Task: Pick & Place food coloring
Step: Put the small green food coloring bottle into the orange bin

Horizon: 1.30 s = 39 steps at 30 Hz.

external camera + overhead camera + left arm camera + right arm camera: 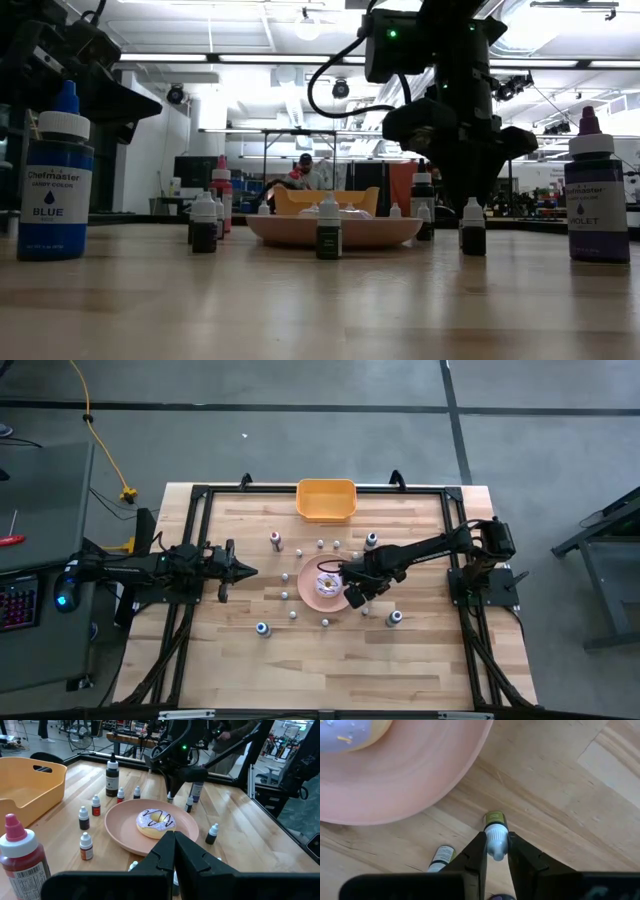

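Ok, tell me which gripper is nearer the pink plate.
Right. The right gripper is at the pink plate's edge, jaws around a small bottle beside it. The left gripper waits well off to the plate's left.

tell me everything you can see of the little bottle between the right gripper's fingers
The tiny bottle stands upright on the bare wood table, just outside the rim of the pink plate. It has a white, ribbed, tapering cap and a dark body with a yellow-green label, plastic by its look. The right gripper has its two dark fingers closed against the cap's sides. A second small bottle stands nearby, apart from it.
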Each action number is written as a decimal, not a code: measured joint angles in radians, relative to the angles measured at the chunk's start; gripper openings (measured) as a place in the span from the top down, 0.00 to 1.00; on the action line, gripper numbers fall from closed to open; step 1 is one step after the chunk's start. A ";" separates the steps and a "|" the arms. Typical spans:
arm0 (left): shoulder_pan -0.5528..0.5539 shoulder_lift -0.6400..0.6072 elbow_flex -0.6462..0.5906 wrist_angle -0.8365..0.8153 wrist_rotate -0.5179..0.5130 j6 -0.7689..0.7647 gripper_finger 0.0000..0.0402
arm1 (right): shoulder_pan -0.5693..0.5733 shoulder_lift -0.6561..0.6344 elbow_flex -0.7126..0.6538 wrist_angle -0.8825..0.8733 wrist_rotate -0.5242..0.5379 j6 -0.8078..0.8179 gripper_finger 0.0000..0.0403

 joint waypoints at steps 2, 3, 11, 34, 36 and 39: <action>0.000 0.000 0.000 0.000 0.000 0.000 1.00 | 0.000 0.000 0.000 0.004 -0.001 0.000 0.88; 0.000 0.000 0.000 0.000 0.000 0.000 1.00 | 0.000 0.000 0.000 0.008 -0.005 -0.001 0.89; 0.000 0.000 0.000 0.000 0.000 0.000 1.00 | -0.003 0.000 0.043 -0.040 -0.019 -0.030 0.88; 0.000 0.000 0.000 0.000 0.000 0.000 1.00 | -0.192 0.000 0.714 -0.483 0.168 -0.352 0.88; 0.000 0.000 0.000 0.000 0.000 0.000 1.00 | -0.221 0.008 0.755 -0.483 0.175 -0.385 0.88; 0.000 0.000 0.000 0.000 0.000 0.000 1.00 | -0.261 0.041 0.825 -0.479 0.175 -0.435 0.89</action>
